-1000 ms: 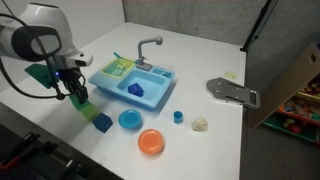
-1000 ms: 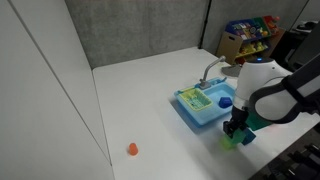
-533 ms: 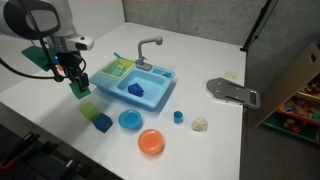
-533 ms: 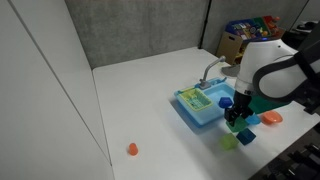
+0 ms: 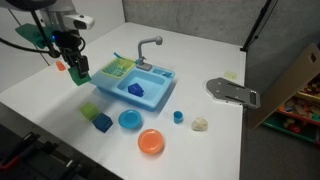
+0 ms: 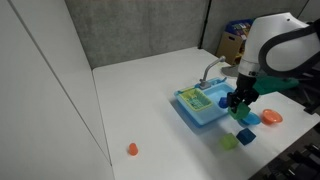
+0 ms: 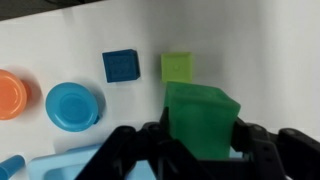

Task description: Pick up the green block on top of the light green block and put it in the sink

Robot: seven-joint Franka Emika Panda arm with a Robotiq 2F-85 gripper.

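Observation:
My gripper (image 5: pixel 78 72) is shut on the green block (image 5: pixel 79 73) and holds it well above the table, left of the sink (image 5: pixel 135 84). In the wrist view the green block (image 7: pixel 202 121) sits between my black fingers (image 7: pixel 258 140). The light green block (image 7: pixel 178 67) lies on the table below, bare on top, beside the blue cube (image 7: pixel 120 66). It also shows in both exterior views (image 5: pixel 89 112) (image 6: pixel 229 142). The sink, light blue with a grey faucet (image 5: pixel 147 46), also shows in the exterior view from the far side (image 6: pixel 205 104), with my gripper (image 6: pixel 239 102) at its right end.
A round blue bowl (image 5: pixel 130 120), an orange bowl (image 5: pixel 151 142), a small blue cup (image 5: pixel 178 117) and a pale lump (image 5: pixel 200 124) lie in front of the sink. A blue object (image 5: pixel 136 89) lies in the basin. A grey metal piece (image 5: pixel 232 92) lies at the right.
My gripper has risen from the light green block with the green block in it and moved up and back, towards the sink's left end.

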